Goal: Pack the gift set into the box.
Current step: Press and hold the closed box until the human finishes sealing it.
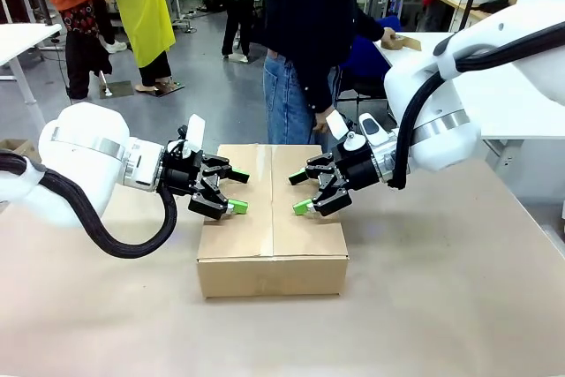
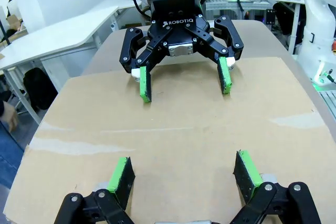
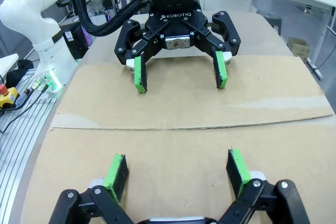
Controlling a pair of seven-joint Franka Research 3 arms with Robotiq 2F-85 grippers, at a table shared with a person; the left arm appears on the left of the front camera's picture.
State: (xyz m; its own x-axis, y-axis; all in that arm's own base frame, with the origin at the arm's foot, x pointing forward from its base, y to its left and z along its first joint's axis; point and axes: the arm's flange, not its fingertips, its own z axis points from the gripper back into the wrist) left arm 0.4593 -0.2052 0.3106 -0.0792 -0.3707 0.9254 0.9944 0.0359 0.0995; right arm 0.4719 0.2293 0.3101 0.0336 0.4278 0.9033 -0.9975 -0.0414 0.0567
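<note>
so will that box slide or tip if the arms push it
Probably slides, not tips: the box is low and wide, flat on the table. Its top may give under pressure, since the closed flaps meet at a middle seam. Plain cardboard should not be slippery for the left gripper and right gripper, both open above it.

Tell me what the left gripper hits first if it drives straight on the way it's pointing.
Most likely the right gripper, facing it with jaws open above the box. The left gripper tilts slightly downward, so it could graze the box's closed top first; depth is unclear.
</note>
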